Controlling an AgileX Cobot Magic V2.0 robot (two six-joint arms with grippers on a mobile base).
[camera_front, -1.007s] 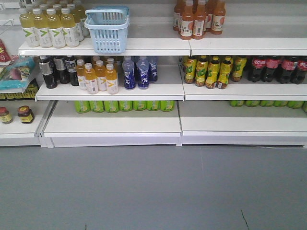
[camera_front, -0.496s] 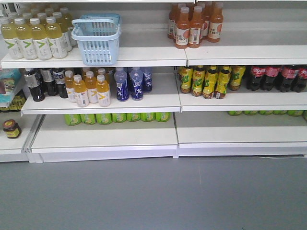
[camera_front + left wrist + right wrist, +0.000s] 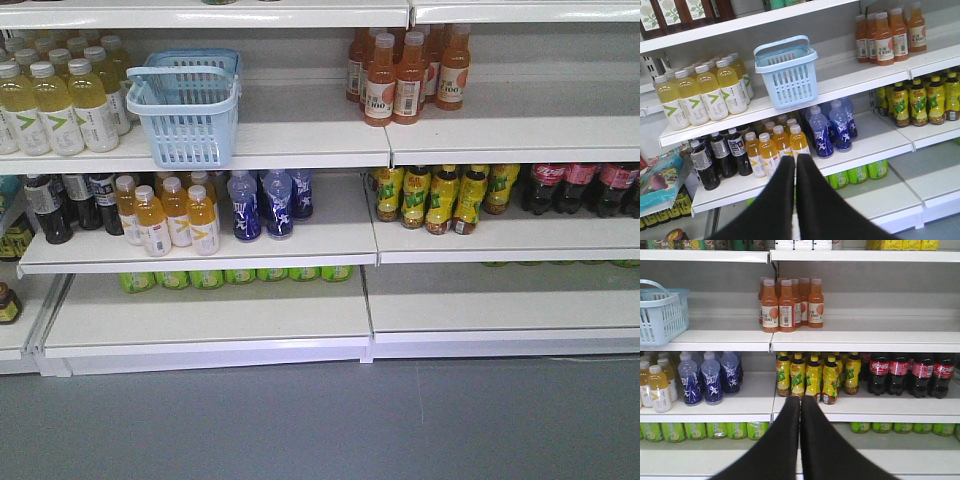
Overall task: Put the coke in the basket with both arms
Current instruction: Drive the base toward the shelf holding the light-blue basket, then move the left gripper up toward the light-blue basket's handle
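Observation:
Several dark coke [image 3: 548, 188] bottles with red labels stand at the right end of the middle shelf; the right wrist view shows the coke [image 3: 900, 372] to the right of yellow bottles. The light blue basket [image 3: 190, 130] stands on the upper shelf at the left, seemingly empty. The left wrist view has the basket [image 3: 790, 82] above and beyond my left gripper [image 3: 795, 157], which is shut on nothing. My right gripper [image 3: 800, 399] is also shut and empty, in front of the yellow bottles, left of the coke. The basket [image 3: 662, 315] lies far to its upper left.
Pale yellow bottles [image 3: 55, 105] stand left of the basket, orange bottles [image 3: 400, 75] on the upper shelf at right. Blue bottles [image 3: 262, 203], orange-yellow bottles [image 3: 165, 215] and yellow-green bottles [image 3: 435, 197] fill the middle shelf. Green bottles [image 3: 230, 277] lie under it. Grey floor [image 3: 320, 420] in front.
In the front view the shelves have grown larger and slid down and left, so the view has come closer to them. No object on the shelves has moved.

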